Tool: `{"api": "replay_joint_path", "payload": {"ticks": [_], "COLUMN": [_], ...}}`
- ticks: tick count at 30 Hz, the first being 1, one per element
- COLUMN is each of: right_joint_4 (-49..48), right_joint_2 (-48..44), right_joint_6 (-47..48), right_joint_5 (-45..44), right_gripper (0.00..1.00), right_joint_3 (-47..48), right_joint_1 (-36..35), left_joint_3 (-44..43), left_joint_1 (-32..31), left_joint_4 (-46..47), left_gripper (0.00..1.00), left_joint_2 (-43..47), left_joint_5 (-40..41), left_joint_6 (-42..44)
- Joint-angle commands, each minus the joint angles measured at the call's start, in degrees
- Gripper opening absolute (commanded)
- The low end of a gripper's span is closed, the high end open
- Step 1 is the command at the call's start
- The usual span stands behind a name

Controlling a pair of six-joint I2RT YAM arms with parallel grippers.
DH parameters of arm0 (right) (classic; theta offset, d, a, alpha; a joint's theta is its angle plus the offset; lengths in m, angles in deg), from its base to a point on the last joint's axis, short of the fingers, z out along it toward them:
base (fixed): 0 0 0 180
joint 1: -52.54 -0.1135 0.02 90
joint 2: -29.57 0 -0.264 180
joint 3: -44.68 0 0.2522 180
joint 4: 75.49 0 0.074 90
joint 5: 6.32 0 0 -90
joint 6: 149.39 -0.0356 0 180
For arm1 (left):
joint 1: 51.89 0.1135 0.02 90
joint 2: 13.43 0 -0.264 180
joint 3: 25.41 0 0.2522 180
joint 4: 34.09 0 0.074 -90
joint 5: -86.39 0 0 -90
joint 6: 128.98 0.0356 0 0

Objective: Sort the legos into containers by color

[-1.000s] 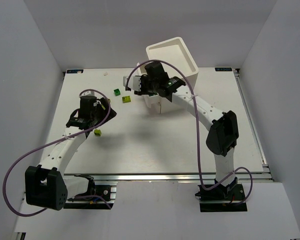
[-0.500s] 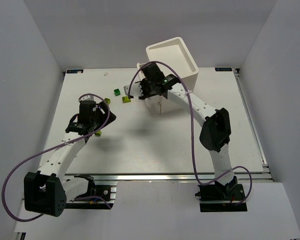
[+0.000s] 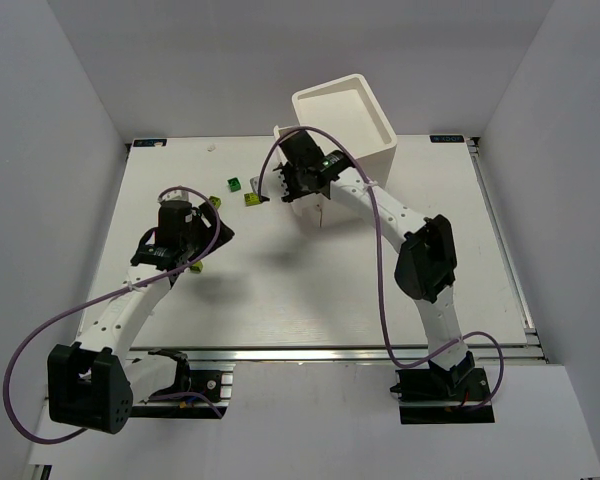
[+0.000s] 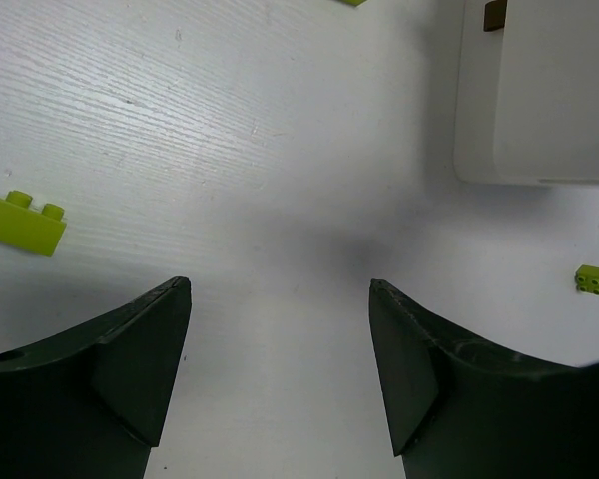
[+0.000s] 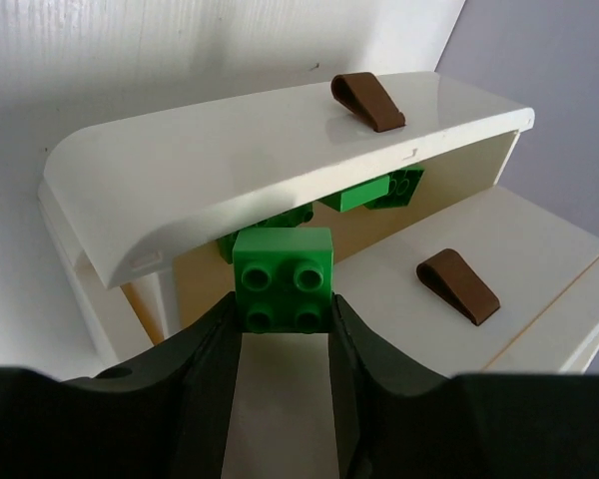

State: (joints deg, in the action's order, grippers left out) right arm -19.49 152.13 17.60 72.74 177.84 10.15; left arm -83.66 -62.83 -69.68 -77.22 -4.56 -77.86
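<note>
My right gripper (image 5: pixel 284 301) is shut on a dark green 2x2 lego (image 5: pixel 284 274) and holds it at the mouth of the pulled-out lower drawer (image 5: pixel 250 170) of the white cabinet (image 3: pixel 345 118). More dark green legos (image 5: pixel 377 190) lie inside that drawer. In the top view the right gripper (image 3: pixel 282 185) sits at the cabinet's left front. My left gripper (image 4: pixel 280 369) is open and empty over bare table, with a yellow-green lego (image 4: pixel 22 222) to its left and another (image 4: pixel 593 279) to its right. In the top view it (image 3: pixel 212 240) is left of centre.
A green lego (image 3: pixel 234 183) and three yellow-green legos (image 3: pixel 251 199) (image 3: pixel 216 201) lie on the table (image 3: pixel 310 290) left of the cabinet. The drawer above (image 5: pixel 499 269) is shut, with a brown knob (image 5: pixel 457 285). The cabinet also shows in the left wrist view (image 4: pixel 539 90).
My right gripper has moved down to the drawer mouth with the green lego. My left arm has shifted slightly toward me.
</note>
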Motion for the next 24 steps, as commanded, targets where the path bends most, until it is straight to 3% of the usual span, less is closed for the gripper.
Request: {"api": "replay_joint_path", "payload": {"ticks": [1, 4, 8, 9, 24], "right_joint_4": [3.1, 3.5, 3.6, 3.6, 2.6], "right_joint_2": [1.3, 1.4, 1.5, 1.5, -0.1], "right_joint_6": [10.0, 9.8, 9.1, 8.8, 6.5], "right_joint_5": [-4.1, -3.9, -3.2, -3.0, 1.7], "right_gripper": [0.23, 0.38, 0.44, 0.5, 0.54], "right_joint_3": [1.3, 1.7, 3.0, 3.5, 9.1], "right_joint_1": [0.0, -0.1, 0.0, 0.1, 1.6], "left_joint_3": [0.5, 0.5, 0.1, 0.0, -5.7], "left_joint_1": [0.3, 0.3, 0.3, 0.3, 0.3], "left_joint_4": [1.2, 1.6, 2.5, 2.8, 7.5], "left_gripper": [0.81, 0.82, 0.82, 0.82, 0.81], "left_joint_2": [2.1, 1.9, 0.8, 0.6, -7.4], "left_joint_5": [-0.9, -1.1, -1.6, -1.8, -4.8], "left_joint_6": [0.0, 0.1, -0.1, -0.2, -0.7]}}
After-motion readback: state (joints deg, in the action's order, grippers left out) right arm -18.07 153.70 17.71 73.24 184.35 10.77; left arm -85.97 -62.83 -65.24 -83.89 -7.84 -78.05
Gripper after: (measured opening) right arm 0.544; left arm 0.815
